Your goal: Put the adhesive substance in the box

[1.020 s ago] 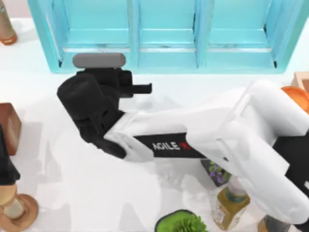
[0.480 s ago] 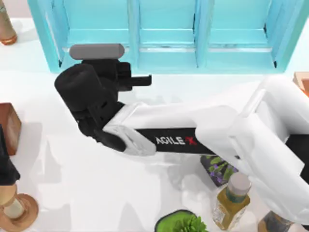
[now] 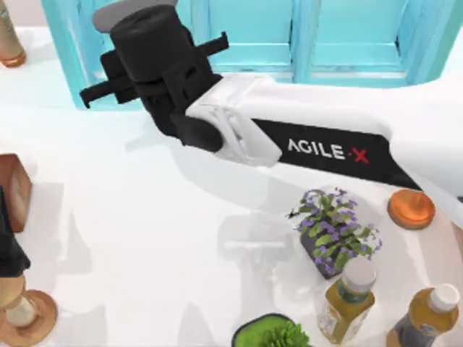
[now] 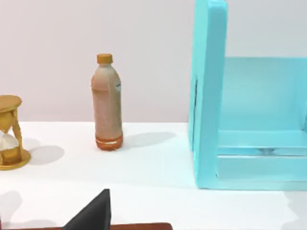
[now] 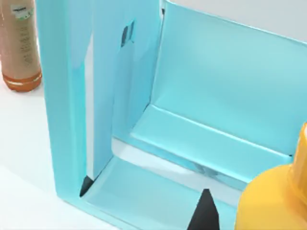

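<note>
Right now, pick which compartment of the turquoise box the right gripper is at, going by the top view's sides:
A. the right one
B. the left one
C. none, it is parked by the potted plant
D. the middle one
B: in the top view the right gripper sits over the left end of the box, and its wrist view shows the glue bottle close before that end compartment.

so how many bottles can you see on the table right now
3 stand on the table: a brown bottle at the far left corner beside the turquoise box, and two amber bottles at the near right. The right gripper also carries the glue bottle. The arm may hide more.
</note>
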### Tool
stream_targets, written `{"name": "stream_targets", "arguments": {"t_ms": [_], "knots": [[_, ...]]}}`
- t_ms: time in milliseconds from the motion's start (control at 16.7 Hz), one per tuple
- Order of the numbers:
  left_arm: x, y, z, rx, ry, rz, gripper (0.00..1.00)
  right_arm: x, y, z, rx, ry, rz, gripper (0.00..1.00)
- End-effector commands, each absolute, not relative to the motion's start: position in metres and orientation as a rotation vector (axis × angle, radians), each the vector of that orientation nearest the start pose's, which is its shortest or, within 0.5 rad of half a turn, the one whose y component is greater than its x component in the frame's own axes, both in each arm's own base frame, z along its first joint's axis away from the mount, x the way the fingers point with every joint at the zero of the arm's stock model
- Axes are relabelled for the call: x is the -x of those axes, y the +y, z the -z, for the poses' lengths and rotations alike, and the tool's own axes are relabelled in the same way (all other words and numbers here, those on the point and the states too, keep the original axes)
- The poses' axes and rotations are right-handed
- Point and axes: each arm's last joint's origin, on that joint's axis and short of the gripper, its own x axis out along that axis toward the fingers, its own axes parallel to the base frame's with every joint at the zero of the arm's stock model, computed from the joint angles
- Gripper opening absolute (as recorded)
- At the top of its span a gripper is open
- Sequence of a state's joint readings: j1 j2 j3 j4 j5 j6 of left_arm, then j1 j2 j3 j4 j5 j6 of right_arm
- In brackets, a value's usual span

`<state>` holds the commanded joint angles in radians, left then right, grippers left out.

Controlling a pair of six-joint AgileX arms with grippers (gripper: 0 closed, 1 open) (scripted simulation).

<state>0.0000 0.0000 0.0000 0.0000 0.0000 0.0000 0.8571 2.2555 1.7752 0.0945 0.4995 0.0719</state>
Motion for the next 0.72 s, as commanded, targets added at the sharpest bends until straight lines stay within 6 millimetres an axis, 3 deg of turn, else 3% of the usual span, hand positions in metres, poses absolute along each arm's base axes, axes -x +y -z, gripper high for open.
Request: {"name": "stream_targets", "arguments": {"t_ms": [180,420,540,720], "knots": [[-0.106,-0.001,-0.16,0.0,0.0,0.0,1.0,-0.382,0.341,-0.251,0.298,0.327,-0.495,0.0],[-0.106,-0.001,-0.16,0.0,0.0,0.0,1.0,-0.419,0.242,-0.289,0.505,0.354,-0.654,0.0],[-0.106,-0.001,-0.16,0.0,0.0,0.0,1.0,-0.43,0.185,-0.298,0.611,0.373,-0.738,0.0],[-0.106,-0.001,-0.16,0.0,0.0,0.0,1.0,-0.432,0.097,-0.294,0.736,0.407,-0.872,0.0]]}}
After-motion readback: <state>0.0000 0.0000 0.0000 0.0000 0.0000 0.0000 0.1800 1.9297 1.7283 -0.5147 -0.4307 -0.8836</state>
